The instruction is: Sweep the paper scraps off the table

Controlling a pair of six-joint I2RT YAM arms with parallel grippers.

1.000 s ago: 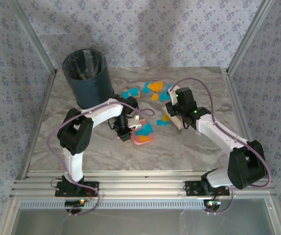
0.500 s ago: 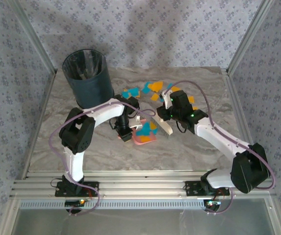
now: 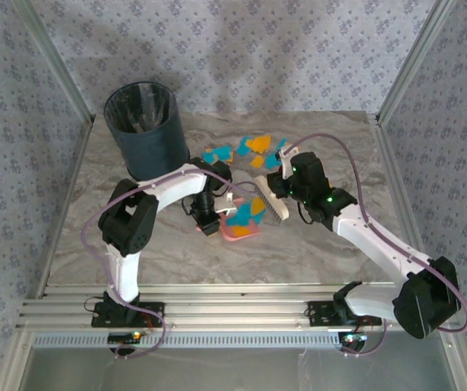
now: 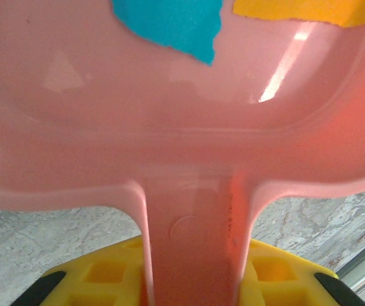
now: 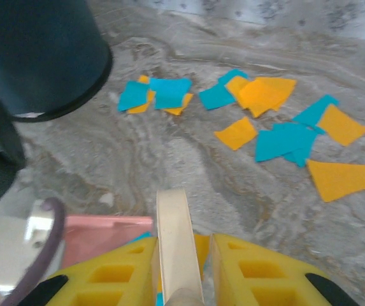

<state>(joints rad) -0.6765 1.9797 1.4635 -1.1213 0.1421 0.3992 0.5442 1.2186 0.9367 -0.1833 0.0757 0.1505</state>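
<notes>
The left gripper (image 4: 195, 284) was clamped on the dustpan (image 4: 182, 146); its yellow fingers (image 4: 102, 274) sat on either side of the pink handle; up in the pan, a teal piece and an orange piece lay flat against the floor. From above, the dustpan rested on the table (image 3: 184, 257) about mid-way across, just near of centre; the left arm reached in from the left to hold it.

The right gripper (image 5: 182, 284) was closed tight on the brush (image 3: 272, 202); the cream handle ran up between its two yellow fingers (image 5: 258, 268). The brush head lay just to the right of the dustpan, on its far side; whether the two touched, I could not tell.

And the scraps (image 5: 265, 92): most were loose on the table, on the far side of the brush and dustpan, around the far centre. In the right wrist view, one small teal-and-orange cluster lay close to the bin (image 3: 145, 134); a bigger scatter spread off to the right; teal and orange pieces overlapped here and there; every one lay flat on the marble. A few teal and orange bits sat in the dustpan by the brush.

The bin stood upright at the far left, well apart from the dustpan; it was dark, round and open at the top.
</notes>
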